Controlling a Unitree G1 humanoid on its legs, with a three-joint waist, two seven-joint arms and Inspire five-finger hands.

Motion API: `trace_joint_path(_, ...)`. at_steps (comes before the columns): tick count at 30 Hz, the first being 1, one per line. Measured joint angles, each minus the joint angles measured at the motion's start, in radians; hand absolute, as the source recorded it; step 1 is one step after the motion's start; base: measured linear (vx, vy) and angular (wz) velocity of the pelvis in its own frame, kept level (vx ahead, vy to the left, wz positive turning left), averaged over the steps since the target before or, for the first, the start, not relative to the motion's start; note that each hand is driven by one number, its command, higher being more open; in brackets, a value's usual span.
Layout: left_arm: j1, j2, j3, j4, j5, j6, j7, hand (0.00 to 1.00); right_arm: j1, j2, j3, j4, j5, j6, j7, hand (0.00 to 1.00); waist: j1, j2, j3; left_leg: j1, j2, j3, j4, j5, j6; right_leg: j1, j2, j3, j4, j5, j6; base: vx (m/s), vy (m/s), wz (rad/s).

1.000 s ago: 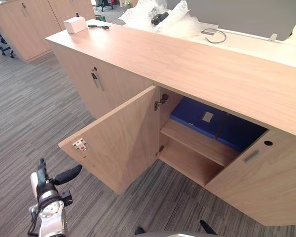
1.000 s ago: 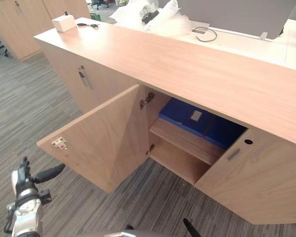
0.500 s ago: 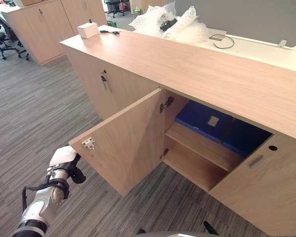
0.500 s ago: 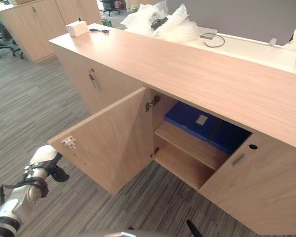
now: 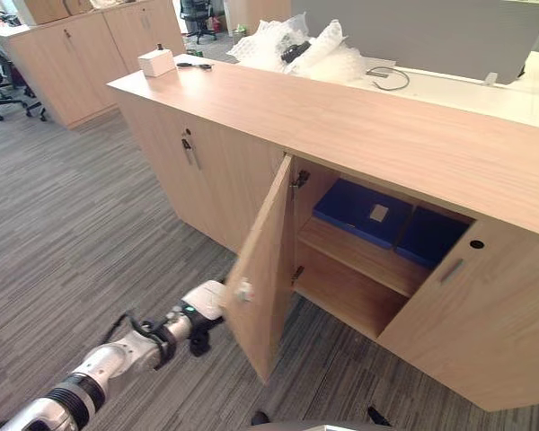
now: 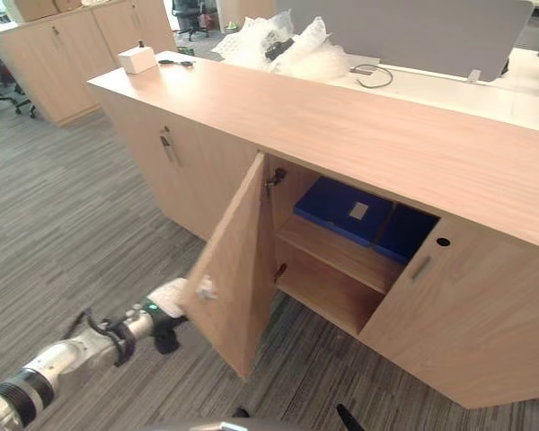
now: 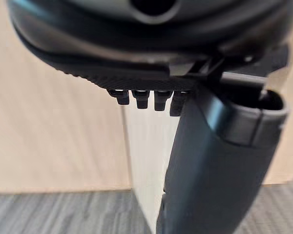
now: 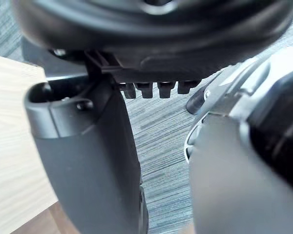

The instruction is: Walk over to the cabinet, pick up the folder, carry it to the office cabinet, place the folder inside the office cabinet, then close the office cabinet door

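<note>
Grey striped carpet [image 5: 72, 206], wooden cupboards [image 5: 72, 45], office chair [image 5: 196, 11].

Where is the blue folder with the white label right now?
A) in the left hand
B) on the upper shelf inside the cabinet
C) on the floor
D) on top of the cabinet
B: the blue folder lies on the upper shelf behind the partly open door, while the left hand is out at the door's outer face.

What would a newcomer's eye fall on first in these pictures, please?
The half-open cabinet door, with the left hand at its outer face. Behind it, a blue folder with a white label lies on the upper shelf; bubble wrap is heaped beyond the cabinet top.
</note>
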Motion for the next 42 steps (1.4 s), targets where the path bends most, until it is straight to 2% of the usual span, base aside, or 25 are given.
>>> trace_joint_path(3, -0.034, -0.059, -0.068, -0.088, -0.006, -0.039, -0.001, 1.0, 0.005, -0.001, 0.001, 0.0, -0.008, 0.0, -0.006, 1.0, -0.016, -0.016, -0.01, 0.001, -0.004, -0.001, 0.0, 0.004, 0.006, 0.004, -0.002, -0.002, -0.003, 0.0, -0.001, 0.0, 0.0, 0.0)
trace_joint_path(9, -0.063, -0.233, -0.19, -0.092, -0.078, -0.048, -0.018, 1.0, -0.001, 0.002, 0.016, 0.001, -0.013, -0.004, -0.015, 1.0, -0.043, -0.029, -0.017, 0.02, -0.01, 0.0, 0.0, -0.002, 0.005, 0.025, -0.001, 0.0, -0.008, -0.003, -0.015, 0.02, 0.002, 0.0)
trace_joint_path(12, -0.065, -0.33, -0.234, -0.041, -0.116, -0.051, -0.031, 1.0, -0.002, 0.003, 0.044, 0.003, -0.013, -0.008, -0.023, 1.0, -0.053, -0.03, -0.017, 0.031, -0.006, 0.006, 0.0, -0.006, 0.0, 0.033, 0.003, 0.006, -0.011, -0.004, -0.027, -0.01, -0.005, -0.08)
trace_joint_path(15, -0.047, -0.45, -0.2, 0.117, -0.148, -0.044, -0.044, 1.0, -0.011, 0.006, 0.081, 0.003, 0.006, -0.012, -0.034, 1.0, -0.061, -0.035, -0.015, 0.045, 0.0, 0.03, 0.0, -0.011, -0.008, 0.036, 0.007, 0.031, -0.012, -0.008, -0.04, -0.03, 0.003, -0.25)
trace_joint_path(16, -0.013, -0.508, -0.121, 0.19, -0.186, -0.025, -0.056, 1.0, -0.019, 0.007, 0.086, 0.002, 0.008, -0.014, -0.039, 1.0, -0.077, -0.036, -0.014, 0.046, 0.003, 0.035, 0.0, -0.012, -0.009, 0.035, 0.009, 0.038, -0.013, -0.008, -0.04, -0.04, -0.009, -0.25)
trace_joint_path(17, 0.022, -0.582, -0.01, 0.273, -0.258, 0.015, -0.059, 1.0, -0.02, 0.011, 0.09, 0.0, 0.009, -0.018, -0.044, 1.0, -0.08, -0.041, -0.011, 0.05, 0.009, 0.049, 0.0, -0.014, -0.012, 0.033, 0.013, 0.052, -0.015, -0.007, -0.042, -0.03, -0.013, -0.26)
trace_joint_path(18, 0.034, -0.618, 0.051, 0.312, -0.307, 0.039, -0.058, 1.0, -0.02, 0.013, 0.091, 0.0, 0.009, -0.019, -0.047, 1.0, -0.08, -0.044, -0.009, 0.053, 0.012, 0.055, 0.0, -0.016, -0.014, 0.033, 0.015, 0.058, -0.016, -0.007, -0.042, -0.03, -0.023, -0.32)
trace_joint_path(19, 0.046, -0.686, 0.194, 0.395, -0.406, 0.088, -0.043, 1.0, -0.017, 0.019, 0.092, -0.001, 0.009, -0.02, -0.052, 1.0, -0.077, -0.053, -0.005, 0.056, 0.021, 0.066, 0.0, -0.018, -0.017, 0.031, 0.022, 0.072, -0.017, -0.006, -0.043, -0.03, -0.042, -0.35)
trace_joint_path(20, 0.046, -0.722, 0.312, 0.464, -0.514, 0.139, -0.005, 1.0, -0.015, 0.023, 0.101, -0.001, 0.009, -0.019, -0.054, 1.0, -0.072, -0.06, -0.008, 0.054, 0.032, 0.083, 0.003, -0.022, -0.023, 0.021, 0.028, 0.088, -0.017, -0.006, -0.043, -0.02, -0.054, -0.38)
trace_joint_path(22, 0.049, -0.711, 0.418, 0.541, -0.645, 0.198, 0.042, 1.0, -0.014, 0.027, 0.104, -0.001, 0.009, -0.019, -0.054, 1.0, -0.071, -0.073, -0.015, 0.031, 0.048, 0.107, 0.032, -0.04, -0.034, -0.004, 0.036, 0.111, -0.012, -0.005, -0.043, 0.01, -0.058, -0.37)
trace_joint_path(23, 0.051, -0.698, 0.435, 0.562, -0.671, 0.21, 0.048, 1.0, -0.015, 0.029, 0.102, 0.0, 0.009, -0.018, -0.054, 1.0, -0.071, -0.076, -0.013, 0.014, 0.056, 0.111, 0.066, -0.058, -0.036, -0.01, 0.037, 0.119, -0.009, -0.004, -0.042, 0.04, -0.069, -0.36)
trace_joint_path(24, 0.063, -0.666, 0.459, 0.607, -0.748, 0.233, 0.043, 1.0, -0.017, 0.03, 0.099, 0.0, 0.009, -0.017, -0.053, 1.0, -0.07, -0.079, -0.007, -0.04, 0.083, 0.122, 0.194, -0.122, -0.04, -0.019, 0.043, 0.135, -0.002, -0.003, -0.04, 0.04, -0.057, -0.34)
trace_joint_path(26, 0.127, -0.66, 0.54, 0.664, -0.863, 0.258, 0.023, 1.0, -0.021, 0.022, 0.064, 0.002, 0.008, -0.016, -0.05, 1.0, -0.064, -0.053, 0.013, -0.115, 0.164, 0.127, 0.449, -0.239, -0.044, -0.007, 0.073, 0.176, 0.014, -0.001, -0.037, 0.1, -0.041, -0.59)
trace_joint_path(28, 0.191, -0.697, 0.678, 0.703, -0.951, 0.271, 0.02, 1.0, -0.023, 0.021, 0.017, -0.006, 0.009, -0.016, -0.048, 1.0, -0.039, -0.027, 0.032, -0.169, 0.228, 0.079, 0.682, -0.271, -0.034, 0.019, 0.099, 0.229, 0.033, -0.001, -0.037, 0.13, 0.006, -0.75)
trace_joint_path(29, 0.204, -0.713, 0.715, 0.709, -0.971, 0.272, 0.023, 1.0, -0.022, 0.019, 0.017, -0.01, 0.009, -0.016, -0.049, 1.0, -0.029, -0.018, 0.038, -0.178, 0.241, 0.062, 0.73, -0.271, -0.034, 0.023, 0.099, 0.247, 0.041, -0.001, -0.037, 0.08, 0.068, -0.78)
trace_joint_path(30, 0.224, -0.746, 0.783, 0.712, -1.064, 0.271, 0.029, 1.0, -0.021, 0.016, 0.027, -0.025, 0.009, -0.016, -0.049, 1.0, -0.012, -0.01, 0.048, -0.21, 0.247, 0.014, 0.82, -0.266, -0.032, 0.038, 0.098, 0.275, 0.044, -0.001, -0.036, 0.05, 0.09, -0.67)
trace_joint_path(31, 0.233, -0.768, 0.825, 0.714, -1.142, 0.268, 0.029, 1.0, -0.025, 0.014, 0.048, -0.032, 0.01, -0.017, -0.051, 1.0, 0.0, -0.005, 0.046, -0.233, 0.242, -0.033, 0.856, -0.284, -0.05, 0.035, 0.093, 0.298, 0.047, -0.002, -0.036, 0.05, 0.19, -0.81)
trace_joint_path(32, 0.242, -0.793, 0.87, 0.713, -1.237, 0.256, 0.027, 1.0, -0.036, 0.006, 0.089, -0.048, 0.013, -0.018, -0.056, 1.0, 0.012, 0.008, 0.053, -0.234, 0.217, -0.119, 0.825, -0.333, -0.086, 0.019, 0.091, 0.333, 0.069, -0.004, -0.032, 0.03, 0.182, -0.65)
trace_joint_path(33, 0.245, -0.802, 0.89, 0.713, -1.275, 0.247, 0.024, 1.0, -0.043, 0.005, 0.103, -0.056, 0.016, -0.019, -0.056, 1.0, 0.015, 0.009, 0.056, -0.234, 0.198, -0.171, 0.795, -0.344, -0.091, 0.011, 0.087, 0.346, 0.08, -0.008, -0.025, 0.01, 0.243, -0.71)
trace_joint_path(34, 0.251, -0.816, 0.929, 0.711, -1.33, 0.236, 0.016, 1.0, -0.057, 0.005, 0.128, -0.069, 0.023, -0.025, -0.056, 1.0, 0.024, 0.01, 0.058, -0.22, 0.158, -0.287, 0.699, -0.345, -0.094, -0.013, 0.075, 0.371, 0.11, -0.021, -0.007, -0.01, 0.221, -0.69)
trace_joint_path(35, 0.262, -0.839, 0.965, 0.707, -1.379, 0.219, 0.004, 1.0, -0.064, -0.006, 0.168, -0.077, 0.028, -0.036, -0.053, 1.0, 0.035, 0.033, 0.054, -0.181, 0.132, -0.407, 0.584, -0.319, -0.106, -0.038, 0.077, 0.391, 0.139, -0.035, 0.012, -0.01, 0.237, -0.73)
trace_joint_path(36, 0.268, -0.846, 0.982, 0.707, -1.412, 0.214, -0.008, 1.0, -0.067, -0.01, 0.196, -0.079, 0.028, -0.042, -0.053, 1.0, 0.043, 0.035, 0.051, -0.159, 0.124, -0.442, 0.563, -0.349, -0.138, -0.045, 0.076, 0.402, 0.147, -0.051, 0.021, -0.01, 0.257, -0.49)
trace_joint_path(38, 0.273, -0.844, 1.041, 0.708, -1.502, 0.202, -0.049, 1.0, -0.073, -0.02, 0.318, -0.068, 0.029, -0.041, -0.04, 1.0, 0.042, 0.001, 0.049, -0.158, 0.078, -0.413, 0.563, -0.35, -0.108, -0.045, 0.024, 0.405, 0.153, -0.066, 0.032, -0.05, 0.267, -0.21)
trace_joint_path(40, 0.3, -0.846, 1.082, 0.722, -1.518, 0.187, -0.067, 1.0, -0.074, -0.023, 0.375, -0.066, 0.041, -0.044, -0.036, 1.0, 0.044, -0.009, 0.036, -0.147, 0.067, -0.381, 0.554, -0.355, -0.09, -0.047, 0.002, 0.411, 0.146, -0.066, 0.032, -0.06, 0.206, -0.36)
trace_joint_path(42, 0.321, -0.846, 1.092, 0.761, -1.518, 0.18, -0.069, 1.0, -0.071, -0.025, 0.407, -0.053, 0.046, -0.045, -0.034, 1.0, 0.043, -0.019, 0.008, -0.134, 0.06, -0.36, 0.517, -0.346, -0.087, -0.055, -0.013, 0.418, 0.125, -0.063, 0.033, -0.01, 0.112, -0.31)
